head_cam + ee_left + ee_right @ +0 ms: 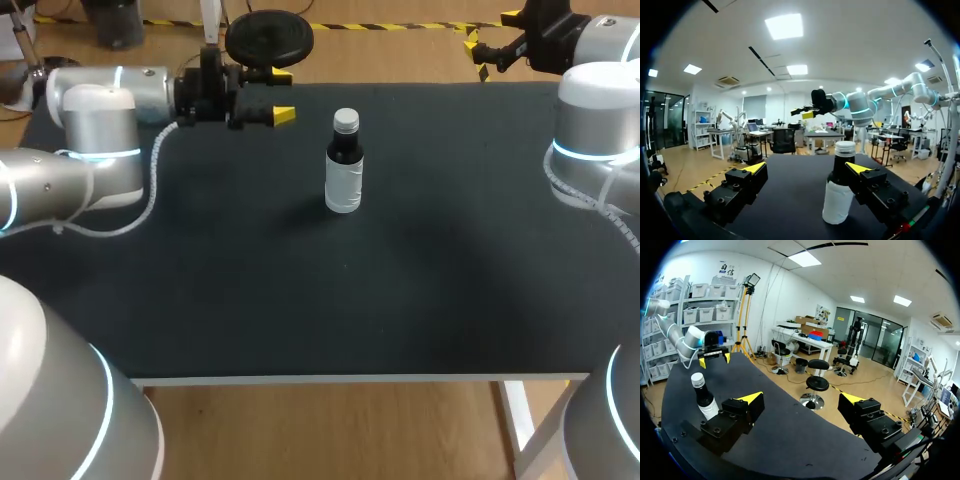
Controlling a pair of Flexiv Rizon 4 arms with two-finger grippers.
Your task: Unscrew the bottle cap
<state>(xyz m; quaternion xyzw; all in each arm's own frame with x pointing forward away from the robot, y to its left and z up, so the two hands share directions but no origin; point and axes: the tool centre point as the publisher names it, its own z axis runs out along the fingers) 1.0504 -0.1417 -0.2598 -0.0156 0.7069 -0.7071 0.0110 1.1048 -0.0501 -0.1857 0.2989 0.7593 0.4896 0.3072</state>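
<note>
A small bottle (344, 168) with dark contents, a white label and a silvery-white cap (345, 121) stands upright near the middle back of the black table. My left gripper (283, 95) is open, low over the table, a short way to the bottle's left. In the left wrist view the bottle (838, 195) stands ahead of my left gripper (806, 168), close to one finger and untouched. My right gripper (490, 42) is open at the far right corner, well away from the bottle. In the right wrist view the bottle (704, 401) stands off beside my right gripper (801, 399).
The black tabletop (450, 260) carries only the bottle. Its white front edge (360, 379) runs across the near side. My left arm's white cable (152, 190) hangs over the table's left part.
</note>
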